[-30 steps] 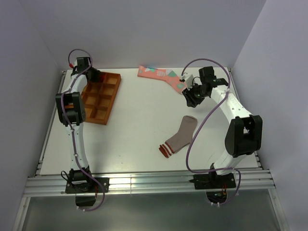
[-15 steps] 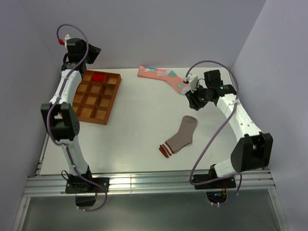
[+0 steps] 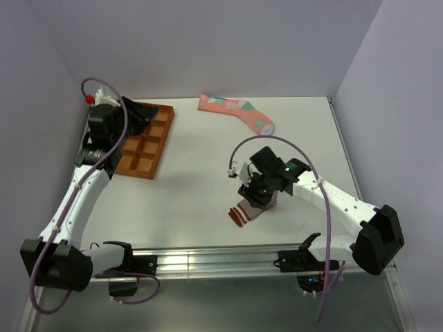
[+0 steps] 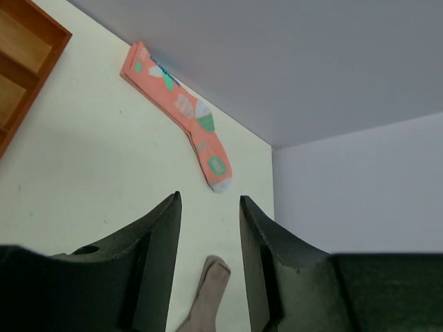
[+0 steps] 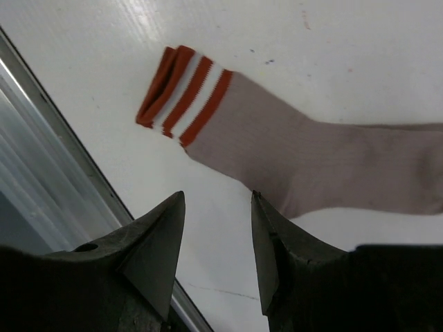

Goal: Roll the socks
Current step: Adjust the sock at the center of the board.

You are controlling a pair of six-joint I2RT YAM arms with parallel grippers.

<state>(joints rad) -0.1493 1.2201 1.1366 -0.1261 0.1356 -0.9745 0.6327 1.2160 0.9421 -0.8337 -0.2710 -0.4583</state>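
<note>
Socks, top view: grey-brown sock [image 3: 241, 213] lies near the front edge of the table [image 3: 194, 187], mostly under the right gripper [image 3: 257, 199]. Pink sock [image 3: 235, 113] is at the far edge, well apart, with bare table between them. Left gripper [image 3: 147, 112] is over the far end of the wooden tray [image 3: 145, 149]. Left wrist: jaws partly apart, empty; pink sock [image 4: 181, 114] ahead beyond the tips, grey-brown toe [image 4: 208, 290] seen through the gap, tray corner off left. Right wrist: jaws moderately apart, holding nothing; grey-brown sock [image 5: 304, 166] flat just past the tips, striped end leftward, metal rail [image 5: 34, 159] close on the left.
</note>
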